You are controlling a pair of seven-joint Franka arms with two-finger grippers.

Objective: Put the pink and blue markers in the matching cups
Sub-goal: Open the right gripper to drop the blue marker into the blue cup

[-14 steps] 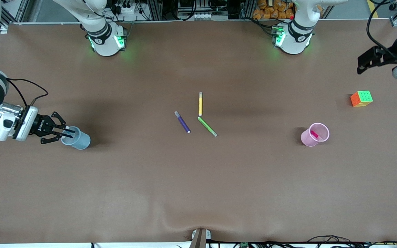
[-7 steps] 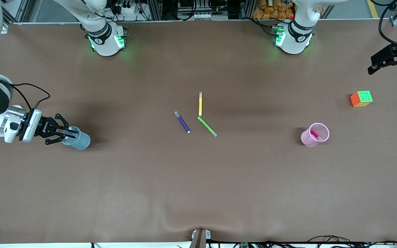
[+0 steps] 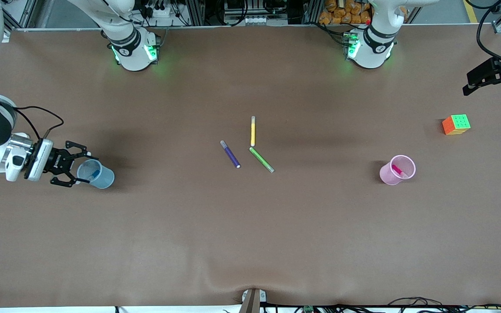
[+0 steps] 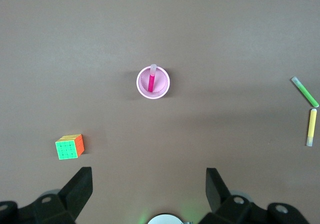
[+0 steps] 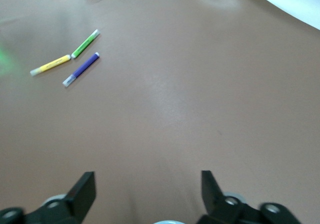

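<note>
The right pincer (image 3: 83, 169) sits low at the rim of the pale blue cup (image 3: 97, 174), at the right arm's end of the bench (image 3: 250, 234), its fingers spread wide and holding nothing. The blue marker (image 3: 94, 174) lies inside that cup, leaning against its wall. The left pincer (image 3: 487, 82) hangs up in the air over the left arm's end of the bench, also spread wide and empty, and that arm waits. The pale pink cup (image 3: 397, 170) stands toward the left arm's end, nearer the front camera than the Rubik's cube (image 3: 455, 124), and the pink marker (image 3: 399, 170) stands slanted inside it with its paler tip (image 4: 153, 68) up. In the middle of the bench lie the purple pen (image 3: 230, 154), the yellow pen (image 3: 253, 131) and the green pen (image 3: 262, 159); the yellow and green pens nearly meet at one end.
</note>
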